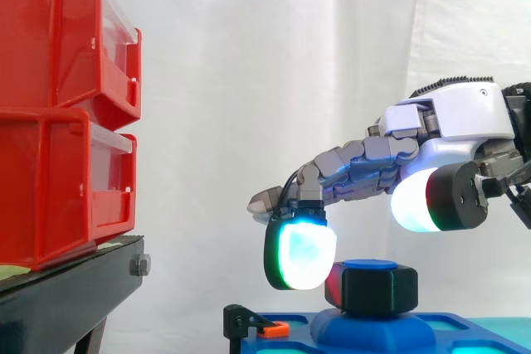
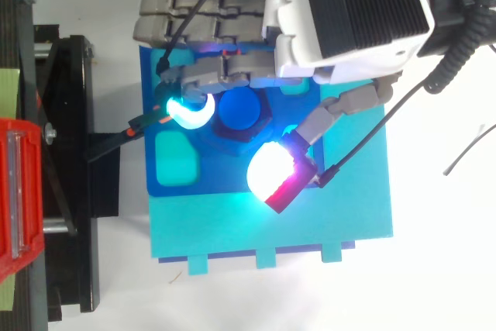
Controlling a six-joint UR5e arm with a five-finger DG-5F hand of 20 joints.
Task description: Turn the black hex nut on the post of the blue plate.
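The black hex nut (image 1: 380,288) (image 2: 262,118) sits round the blue post (image 1: 371,265) (image 2: 239,110) that rises from the blue plate (image 1: 465,327) (image 2: 166,185). My hand (image 1: 455,112) (image 2: 347,12) reaches in over the plate from the right, its fingers stretched out and only slightly bent. One cyan-glowing fingertip (image 1: 300,254) (image 2: 188,111) hangs down against the nut's left side. The thumb's white and red pad (image 1: 431,198) (image 2: 274,174) hovers beside and above the nut, apart from it. Nothing is clasped.
The blue plate lies on a teal board (image 2: 271,230). A black and orange clip (image 1: 264,327) (image 2: 142,124) sits at the plate's left edge. Red bins (image 1: 58,113) (image 2: 17,191) stand stacked on the black stand (image 1: 70,288) at the left.
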